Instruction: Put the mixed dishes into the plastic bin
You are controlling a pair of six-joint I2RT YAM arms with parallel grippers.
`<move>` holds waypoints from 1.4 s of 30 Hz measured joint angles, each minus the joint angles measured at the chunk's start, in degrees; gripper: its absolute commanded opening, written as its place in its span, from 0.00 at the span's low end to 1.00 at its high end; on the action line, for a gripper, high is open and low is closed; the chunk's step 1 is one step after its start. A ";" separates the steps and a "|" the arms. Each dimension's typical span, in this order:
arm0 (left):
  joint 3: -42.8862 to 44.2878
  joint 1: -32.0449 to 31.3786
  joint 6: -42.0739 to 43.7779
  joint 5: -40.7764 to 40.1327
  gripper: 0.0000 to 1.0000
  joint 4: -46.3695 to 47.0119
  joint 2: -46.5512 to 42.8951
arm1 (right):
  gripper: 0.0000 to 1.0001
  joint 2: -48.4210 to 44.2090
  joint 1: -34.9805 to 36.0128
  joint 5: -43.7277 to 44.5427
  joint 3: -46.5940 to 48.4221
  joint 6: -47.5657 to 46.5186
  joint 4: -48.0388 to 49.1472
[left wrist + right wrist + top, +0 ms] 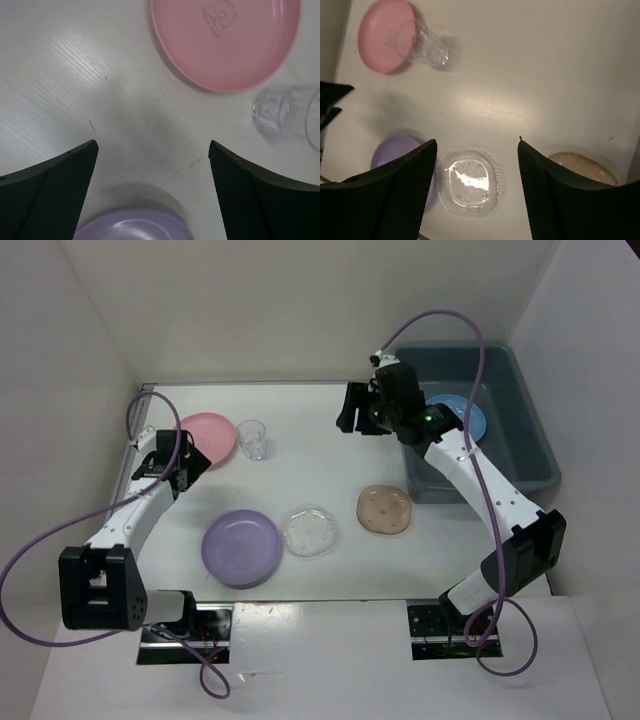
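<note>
The grey-blue plastic bin [528,440] stands at the back right with a blue plate [460,418] inside it. On the table lie a pink plate [207,437], a small clear cup [252,439], a purple plate [242,547], a clear plate [310,532] and a brownish squarish plate [385,509]. My left gripper [153,145] hangs open over bare table between the pink plate [225,40] and the purple plate [135,225]. My right gripper [477,141] is open and empty, raised beside the bin's left wall, looking down on the clear plate [468,182].
White walls close in the table on the left, back and right. The right arm's cable arches over the bin. The cup [285,120] stands just right of the left gripper [180,462]. The right gripper [356,410] is high above the table's back middle.
</note>
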 measured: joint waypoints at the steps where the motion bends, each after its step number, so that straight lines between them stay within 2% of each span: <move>1: 0.00 1.68 -1.14 0.20 0.97 1.09 1.38 | 0.71 -0.02 0.42 -0.48 -1.95 0.24 0.04; 7: -1.22 10.54 -8.52 1.29 0.95 10.23 5.29 | 0.71 -3.10 0.44 -1.05 -9.51 1.60 -1.53; 11: -5.62 11.30 -13.46 2.69 0.95 19.89 6.95 | 0.71 -7.91 0.44 -0.68 -9.86 1.60 -2.08; 16: -7.74 11.56 -18.34 3.21 0.94 25.05 10.93 | 0.71 -10.86 0.44 0.46 -9.86 1.49 -2.25; 17: -7.74 11.56 -19.26 3.21 0.89 25.83 11.45 | 0.71 -10.82 0.44 0.72 -9.86 1.49 -2.54; 20: -7.76 11.58 -21.55 2.91 0.84 28.11 11.78 | 0.71 -10.54 0.44 1.44 -9.86 1.36 -4.02; 21: -7.82 11.58 -22.29 2.75 0.78 29.20 11.78 | 0.71 -10.51 0.44 1.62 -9.86 1.31 -4.35; 22: -7.82 11.61 -22.88 2.67 0.76 30.18 11.85 | 0.71 -10.54 0.44 1.86 -9.86 1.25 -4.63; 26: -7.78 11.63 -24.76 2.43 0.76 32.89 13.25 | 0.71 -10.51 0.44 3.21 -9.86 1.22 -5.99; 35: -5.29 11.63 -25.62 3.93 0.76 33.09 22.73 | 0.72 -10.54 0.44 5.38 -9.84 1.22 -7.98; 37: -4.07 11.63 -25.64 4.46 0.70 33.62 24.00 | 0.72 -10.54 0.44 5.88 -9.84 1.25 -8.33; 40: -3.52 11.63 -26.14 5.27 0.56 34.64 25.81 | 0.72 -10.54 0.44 6.21 -9.84 1.31 -8.83; 42: -3.39 11.63 -26.51 5.64 0.54 35.21 26.51 | 0.72 -10.54 0.44 6.25 -9.84 1.53 -9.09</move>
